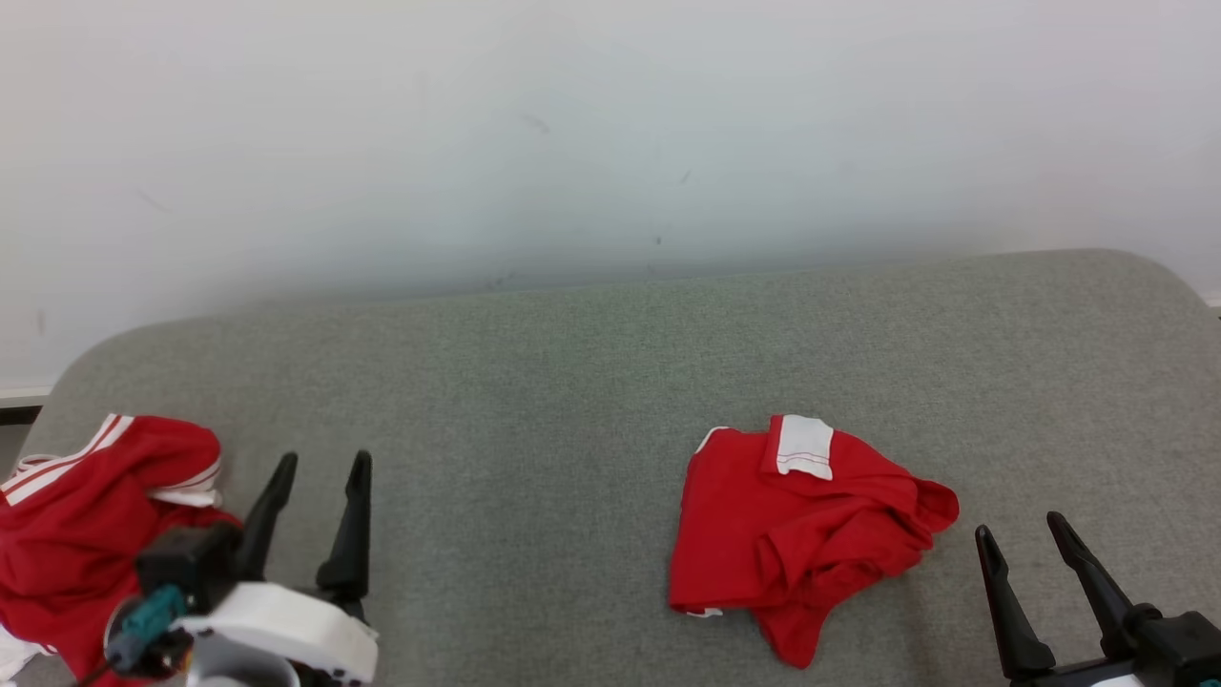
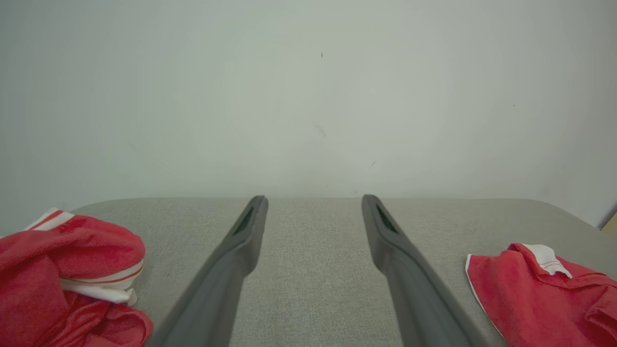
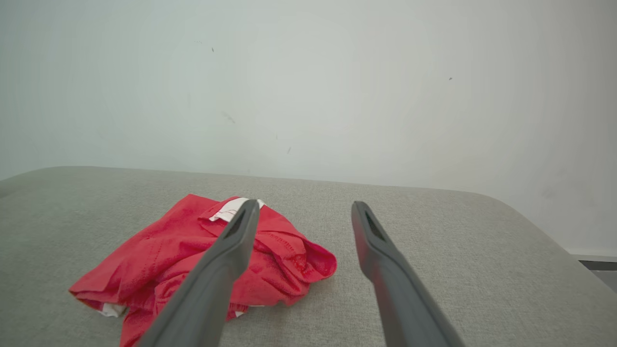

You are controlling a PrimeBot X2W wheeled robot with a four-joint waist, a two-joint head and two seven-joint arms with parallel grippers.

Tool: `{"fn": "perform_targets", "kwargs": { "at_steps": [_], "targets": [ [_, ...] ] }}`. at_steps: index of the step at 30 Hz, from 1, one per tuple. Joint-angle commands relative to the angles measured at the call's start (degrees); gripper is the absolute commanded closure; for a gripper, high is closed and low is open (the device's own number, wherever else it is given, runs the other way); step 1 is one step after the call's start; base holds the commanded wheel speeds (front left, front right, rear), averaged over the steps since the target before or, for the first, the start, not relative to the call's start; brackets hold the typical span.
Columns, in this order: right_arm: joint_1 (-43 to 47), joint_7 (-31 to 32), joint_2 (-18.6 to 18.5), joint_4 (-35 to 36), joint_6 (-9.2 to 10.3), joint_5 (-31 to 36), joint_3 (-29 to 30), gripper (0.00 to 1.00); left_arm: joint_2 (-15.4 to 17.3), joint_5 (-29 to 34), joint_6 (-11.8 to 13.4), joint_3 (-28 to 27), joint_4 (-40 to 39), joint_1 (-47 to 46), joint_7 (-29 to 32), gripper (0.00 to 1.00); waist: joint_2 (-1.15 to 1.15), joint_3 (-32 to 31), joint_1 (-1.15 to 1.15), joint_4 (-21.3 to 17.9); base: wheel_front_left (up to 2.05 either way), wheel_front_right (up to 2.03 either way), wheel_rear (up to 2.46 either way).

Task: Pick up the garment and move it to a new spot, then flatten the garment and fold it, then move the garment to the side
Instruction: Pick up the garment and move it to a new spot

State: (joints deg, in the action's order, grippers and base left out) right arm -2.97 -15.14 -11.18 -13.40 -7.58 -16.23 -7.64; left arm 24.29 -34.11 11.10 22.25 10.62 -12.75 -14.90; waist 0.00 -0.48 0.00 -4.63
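Two red garments with white trim lie on the grey upholstered surface (image 1: 572, 382). One is a crumpled red garment (image 1: 801, 525) right of centre, also in the right wrist view (image 3: 168, 246) and at the left wrist view's right edge (image 2: 540, 299). The other is a bunched red garment (image 1: 86, 515) with white stripes at the far left edge (image 2: 58, 270). My left gripper (image 1: 324, 460) stands open just right of that pile, nothing between its fingers (image 2: 314, 198). My right gripper (image 1: 1019, 525) is open, a little right of the central garment (image 3: 305, 204).
A pale wall (image 1: 610, 143) rises right behind the surface. The surface's rounded corners fall away at the far left and at the far right (image 1: 1173, 286). A broad stretch of bare grey fabric (image 1: 515, 534) separates the two garments.
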Motion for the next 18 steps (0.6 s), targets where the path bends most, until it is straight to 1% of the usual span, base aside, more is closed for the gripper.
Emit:
{"fn": "perform_targets", "kwargs": {
  "at_steps": [1,2,3,8,14,15,18],
  "targets": [
    [0.8,0.0,-0.4,0.2,0.16,0.4,0.2,0.00,-1.0,0.0,0.0,-0.9,-0.9,1.5,-0.3,0.00,0.00,-0.1,0.00,0.0,0.00,0.00,0.00],
    [0.8,0.0,-0.4,0.3,0.16,0.3,0.3,0.00,-1.6,0.7,0.4,-1.7,-1.8,3.0,-0.3,0.00,0.00,-0.1,0.00,0.0,0.00,0.00,0.00],
    [0.9,0.0,-0.3,0.3,0.16,0.4,0.4,0.00,-2.0,1.9,0.3,-2.4,-2.7,4.5,-0.3,0.00,0.00,-0.1,0.00,0.0,0.00,0.00,0.00],
    [1.5,0.0,0.6,-0.2,0.16,0.7,0.5,0.00,-7.6,5.6,0.1,-7.8,-6.4,12.1,-0.3,0.00,0.00,-0.4,0.00,0.1,0.00,0.00,0.00],
    [2.3,0.0,1.3,-1.0,0.16,0.4,0.3,0.00,-13.5,11.5,-1.6,-13.0,-6.8,19.7,-0.3,0.00,0.00,-0.7,0.00,0.4,0.00,0.00,0.00],
    [2.5,0.0,1.4,-1.2,0.16,0.2,0.3,0.00,-15.0,11.7,-2.1,-13.9,-6.4,20.8,-0.3,0.00,0.00,-0.8,0.00,0.4,0.00,0.00,0.00],
    [3.2,0.0,2.0,-1.6,0.16,-0.1,0.5,0.00,-17.4,14.2,-4.1,-17.0,-5.9,22.7,-0.3,0.00,0.00,-1.1,0.00,0.5,0.00,0.00,0.00]
  ]
}}
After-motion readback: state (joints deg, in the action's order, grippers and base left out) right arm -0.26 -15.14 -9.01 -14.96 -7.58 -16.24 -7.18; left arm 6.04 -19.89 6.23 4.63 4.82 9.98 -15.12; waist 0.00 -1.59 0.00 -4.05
